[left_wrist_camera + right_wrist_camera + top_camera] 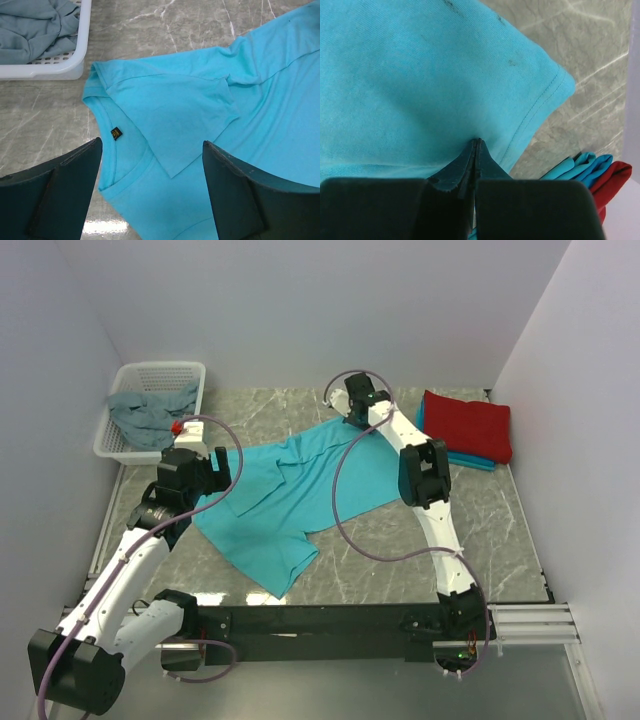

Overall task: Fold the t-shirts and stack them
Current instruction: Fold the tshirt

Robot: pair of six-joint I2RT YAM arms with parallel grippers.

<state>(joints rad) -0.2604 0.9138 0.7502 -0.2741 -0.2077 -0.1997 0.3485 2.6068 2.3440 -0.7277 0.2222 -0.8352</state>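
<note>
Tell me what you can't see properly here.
Right wrist view: right gripper is shut against the turquoise t-shirt; its fingers hide whether cloth is pinched.
Top view: the red t-shirt covers most of the blue t-shirt beneath.
Left wrist view: the top edge cuts off the grey-blue t-shirt; the collar label is too small to read.

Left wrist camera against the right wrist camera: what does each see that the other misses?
Only the left wrist view: the white basket holding a grey-blue shirt, the collar label, and the left gripper open over the neckline. Only the right wrist view: the right gripper shut on the turquoise t-shirt near a stitched hem, plus the folded red shirt and turquoise-blue shirt. Both: that turquoise t-shirt and the marble table.
</note>
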